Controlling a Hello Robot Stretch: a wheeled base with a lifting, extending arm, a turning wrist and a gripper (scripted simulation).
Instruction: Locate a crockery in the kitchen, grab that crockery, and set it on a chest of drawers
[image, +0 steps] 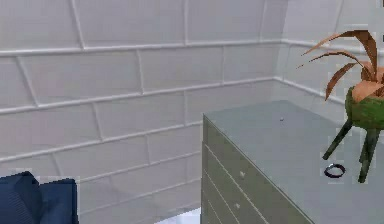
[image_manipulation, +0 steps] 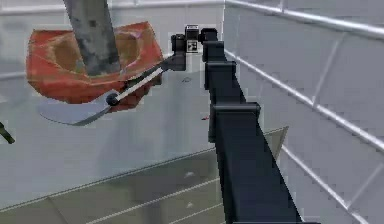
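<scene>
Your tool (image_manipulation: 128, 92) carries the crockery, a pale grey-blue bowl (image_manipulation: 50, 62). It hangs tilted at the fingers' far end with its pale underside showing, clear of the chest of drawers (image_manipulation: 150, 150) below. You cannot tell from here how the fingers themselves are set. The bowl is kept high, I judge, so that it passes over the chest's edge before you lower it. The arm (image_manipulation: 240, 140) reaches far out over the chest's top, well raised, and the tool turns off to the left of the arm's end. In the forward view a potted plant (image: 366, 100) and a small dark ring (image: 334, 171) take up the right of the chest's top, so the bare left part looks the safer place to set down.
</scene>
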